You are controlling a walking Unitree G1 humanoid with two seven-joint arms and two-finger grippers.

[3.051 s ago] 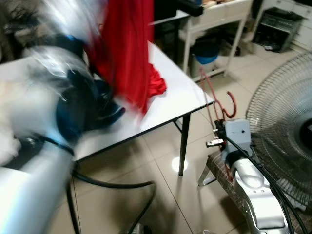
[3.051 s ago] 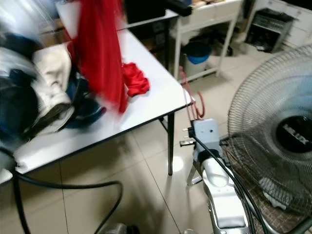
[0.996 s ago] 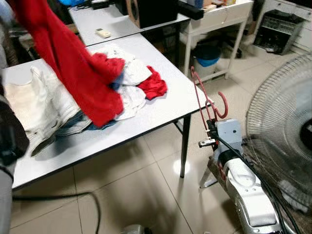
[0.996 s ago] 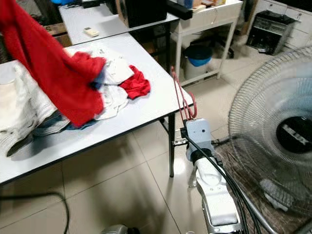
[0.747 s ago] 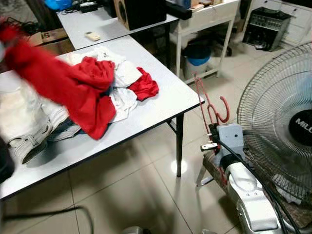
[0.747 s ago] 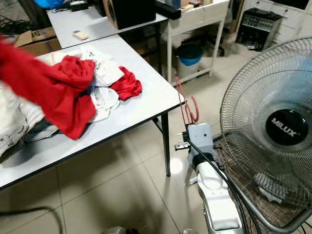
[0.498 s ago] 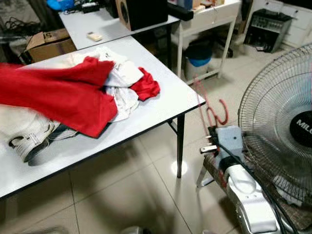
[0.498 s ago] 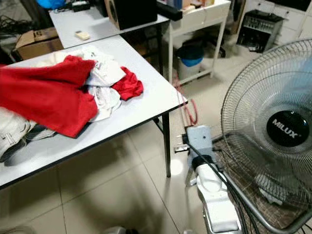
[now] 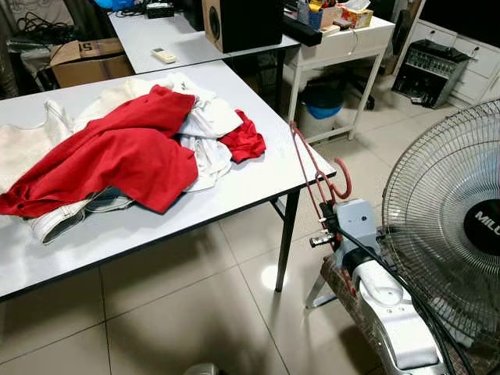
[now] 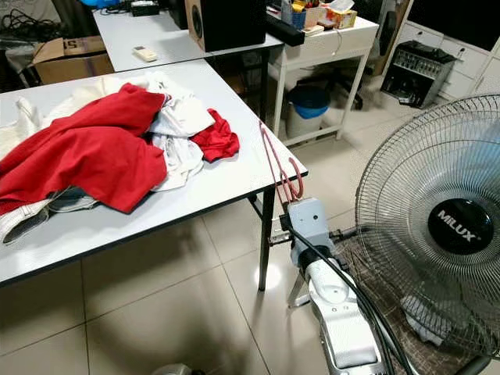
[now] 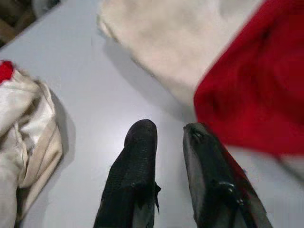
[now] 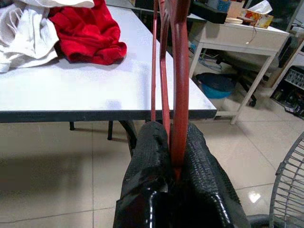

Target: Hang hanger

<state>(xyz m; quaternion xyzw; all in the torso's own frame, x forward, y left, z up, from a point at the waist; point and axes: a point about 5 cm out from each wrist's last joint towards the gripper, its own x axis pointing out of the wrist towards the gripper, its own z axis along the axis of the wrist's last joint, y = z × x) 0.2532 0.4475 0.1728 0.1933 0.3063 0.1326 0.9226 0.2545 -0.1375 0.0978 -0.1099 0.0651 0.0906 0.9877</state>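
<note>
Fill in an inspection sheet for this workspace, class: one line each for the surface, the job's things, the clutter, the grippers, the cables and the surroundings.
Surface: white table, a clothes heap on its left part, bare toward the near corner.
Job's things: red hanger, held upright off the table's corner; no rail seen.
Clutter: red garment draped over white clothes; a small red cloth beside them.
Grippers: right gripper shut on the hanger; left gripper open, empty, over the table by the clothes.
Cables: black cable along the right arm.
Surroundings: standing fan at right, blue bin under a white desk, black speaker, cardboard box, tiled floor.
</note>
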